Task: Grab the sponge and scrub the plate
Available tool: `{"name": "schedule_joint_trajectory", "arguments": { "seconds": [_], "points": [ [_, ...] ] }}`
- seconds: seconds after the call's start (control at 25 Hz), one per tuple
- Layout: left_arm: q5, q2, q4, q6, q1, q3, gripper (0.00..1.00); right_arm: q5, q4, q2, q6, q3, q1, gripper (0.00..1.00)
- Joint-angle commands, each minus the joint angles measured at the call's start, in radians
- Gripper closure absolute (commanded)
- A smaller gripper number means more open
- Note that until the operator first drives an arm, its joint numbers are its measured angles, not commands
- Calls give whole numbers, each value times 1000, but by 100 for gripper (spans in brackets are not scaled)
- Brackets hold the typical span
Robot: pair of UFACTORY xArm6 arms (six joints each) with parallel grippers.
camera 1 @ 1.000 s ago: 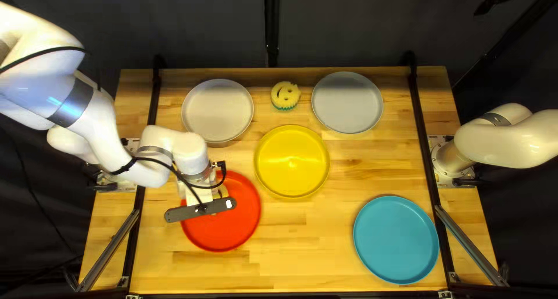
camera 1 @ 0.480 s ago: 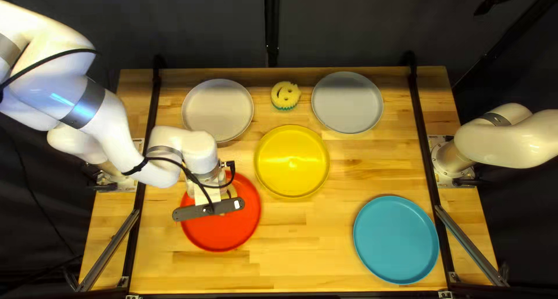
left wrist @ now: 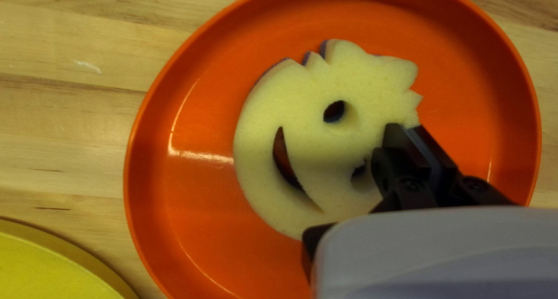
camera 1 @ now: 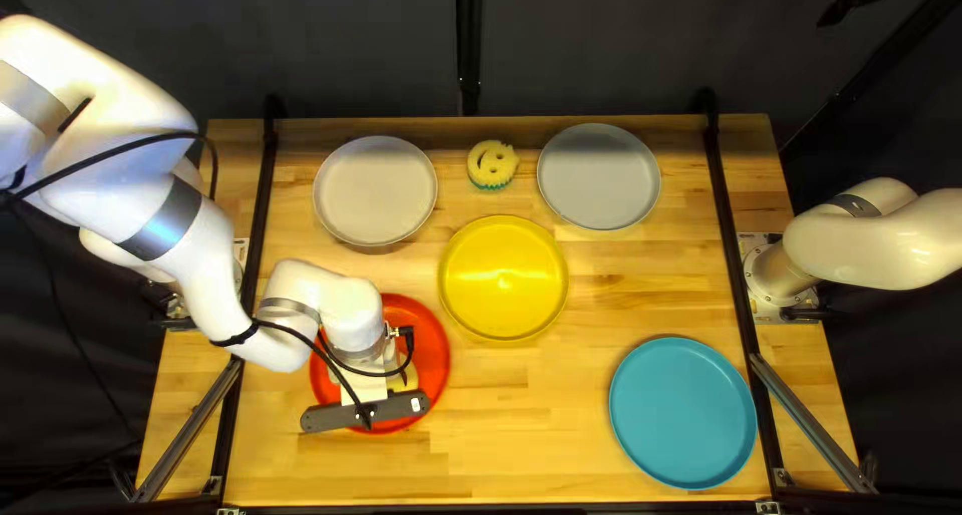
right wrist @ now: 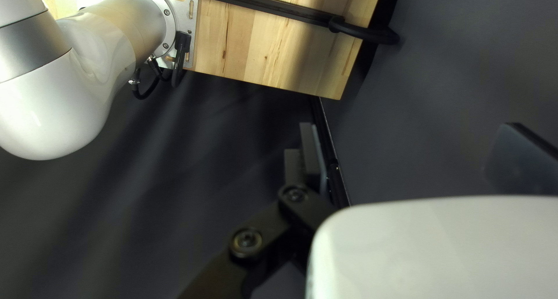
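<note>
Behind the wood table point(camera 1: 501, 460) hangs a dark curtain point(camera 1: 331, 54). Toward the near left corner, the left gripper point(camera 1: 365, 386) pinches the sponge point(left wrist: 302, 113) by its rim, within the red plate point(camera 1: 433, 340). Beyond, a white plate point(camera 1: 376, 191); second sponge point(camera 1: 492, 164) by the far edge; yellow plate point(camera 1: 504, 279); grey plate point(camera 1: 599, 177); blue plate point(camera 1: 682, 413), near right corner. The right gripper point(camera 1: 849, 2), past the far edge, is spread.

Sponge point(left wrist: 308, 107): pale yellow, cut-out smiley face, purplish underlayer. Red-orange plate point(left wrist: 197, 217) around it. Yellow plate point(camera 1: 503, 278), blue plate point(camera 1: 682, 413), warm-grey plate point(camera 1: 375, 190), cool-grey plate point(camera 1: 599, 176): all plain. Second sponge point(camera 1: 491, 162): yellow smiley over teal. Worktop point(camera 1: 561, 425): honey-coloured wood, brown-streaked strips. Left arm point(camera 1: 205, 265), right arm point(camera 1: 872, 244): white, grey-banded. Curtain point(camera 1: 331, 44): charcoal.
</note>
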Motion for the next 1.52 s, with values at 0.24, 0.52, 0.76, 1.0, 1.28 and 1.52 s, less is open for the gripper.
{"name": "schedule_joint_trajectory", "arguments": {
  "seconds": [0.24, 0.52, 0.76, 1.0, 1.28, 1.52],
  "points": [
    [-11, -139, -53, 34, 28, 174, 100, 0, 0, 0, 0, 0, 0, 0],
    [-8, -192, -81, 36, 33, 231, 100, 0, 0, 0, 0, 0, 0, 0],
    [11, -186, -62, -8, 17, 200, 100, 0, 0, 0, 0, 0, 0, 0],
    [6, -28, -45, 18, 19, 42, 100, 0, 0, 0, 0, 0, 0, 0],
    [1, 79, -32, 83, 52, -61, 100, 0, 0, 0, 0, 0, 0, 0],
    [3, 47, -41, 151, 112, -32, 100, 0, 0, 0, 0, 0, 0, 0]
  ]
}}
